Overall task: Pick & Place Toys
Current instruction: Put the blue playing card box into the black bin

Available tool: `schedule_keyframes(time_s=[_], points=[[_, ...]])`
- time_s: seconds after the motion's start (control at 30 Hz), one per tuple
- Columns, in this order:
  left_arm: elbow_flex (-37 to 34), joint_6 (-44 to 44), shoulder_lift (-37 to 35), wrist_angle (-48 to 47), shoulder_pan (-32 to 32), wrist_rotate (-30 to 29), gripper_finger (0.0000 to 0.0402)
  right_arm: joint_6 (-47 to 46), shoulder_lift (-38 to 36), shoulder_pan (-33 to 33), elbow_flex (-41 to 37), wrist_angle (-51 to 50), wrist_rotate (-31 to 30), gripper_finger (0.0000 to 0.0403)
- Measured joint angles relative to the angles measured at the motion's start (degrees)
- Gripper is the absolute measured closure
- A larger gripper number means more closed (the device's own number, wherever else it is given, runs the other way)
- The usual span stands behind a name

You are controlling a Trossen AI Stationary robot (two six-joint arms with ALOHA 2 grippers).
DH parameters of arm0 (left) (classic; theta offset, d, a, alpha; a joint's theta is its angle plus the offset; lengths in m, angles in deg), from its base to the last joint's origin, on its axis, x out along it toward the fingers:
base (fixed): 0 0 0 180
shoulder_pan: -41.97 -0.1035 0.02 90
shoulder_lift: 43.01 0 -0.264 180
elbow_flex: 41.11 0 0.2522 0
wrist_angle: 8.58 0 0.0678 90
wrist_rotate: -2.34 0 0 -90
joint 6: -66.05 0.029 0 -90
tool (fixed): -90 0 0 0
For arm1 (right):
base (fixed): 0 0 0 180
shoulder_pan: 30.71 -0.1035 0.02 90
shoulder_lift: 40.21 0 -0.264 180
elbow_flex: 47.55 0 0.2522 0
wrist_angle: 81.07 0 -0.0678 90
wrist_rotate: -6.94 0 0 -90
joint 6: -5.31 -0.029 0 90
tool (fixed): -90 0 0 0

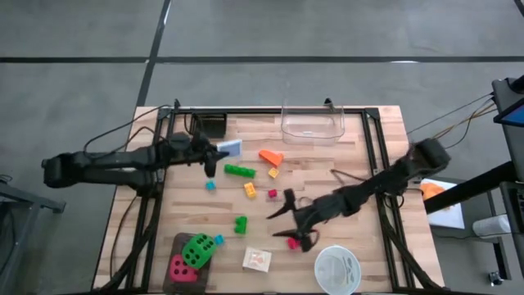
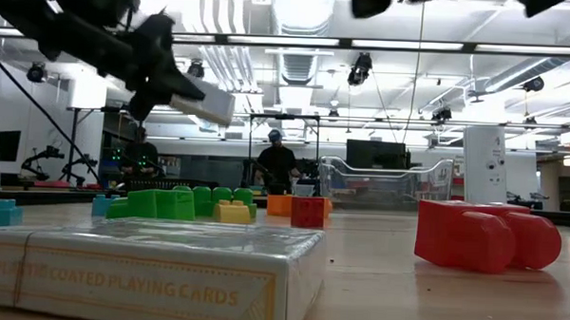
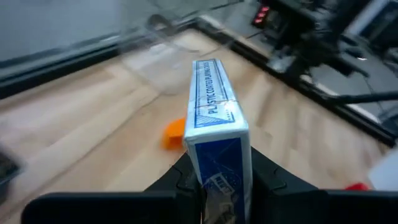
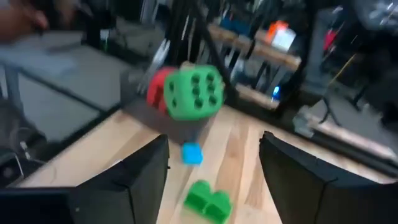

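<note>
From above, we see the toys spread over the wooden table (image 1: pixel 327 168). A blue card pack (image 1: pixel 230 148) sits clamped in the left gripper (image 1: pixel 214 152), raised near the table's far left part, with the left arm stretched in from the left. Close by lie a long green brick (image 1: pixel 239 171), an orange brick (image 1: pixel 271 156) and a yellow brick (image 1: pixel 250 189). A green die (image 1: pixel 197 250) and a red die (image 1: pixel 180 267) rest on a dark tray (image 1: pixel 169 281) at the near left, beside a white card pack (image 1: pixel 257 260). The clear tub (image 1: pixel 312 123) stands at the far edge, the white bowl (image 1: pixel 337 269) at the near edge. The right gripper (image 1: pixel 288 221) hangs over the middle of the near half, fingers spread, a red brick (image 1: pixel 292 242) just beside it.

Level with the table, we see the white card pack (image 2: pixel 158 270) close up, a red brick (image 2: pixel 487 238) to its right, and the left gripper (image 2: pixel 164 75) holding the blue pack (image 2: pixel 203 105) aloft.

In the left wrist view, the blue pack (image 3: pixel 217 134) stands upright, pinched between both fingers (image 3: pixel 277 180), above the orange brick (image 3: pixel 174 132).

In the right wrist view, the fingers (image 4: pixel 134 180) stand apart with nothing between them; beyond lie a green brick (image 4: pixel 207 200), a small blue brick (image 4: pixel 191 154) and the green die (image 4: pixel 194 93).
</note>
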Motion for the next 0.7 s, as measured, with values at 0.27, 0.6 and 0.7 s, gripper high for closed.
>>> schedule_keyframes(time_s=[0.27,0.6,0.7], points=[[0.0,-0.2,0.6,-5.8,-23.2,8.7,0.0338,-0.4,-10.8,-0.1,-7.5,1.4,0.7,0.0186],[0.9,1.3,8.1,-6.8,-40.0,16.4,0.0338,0.7,-11.6,0.0,-9.4,1.4,0.6,0.019],[2.1,2.4,12.1,-6.8,-40.0,16.5,0.0338,0.8,-11.1,0.0,-9.4,1.7,0.6,0.019]])
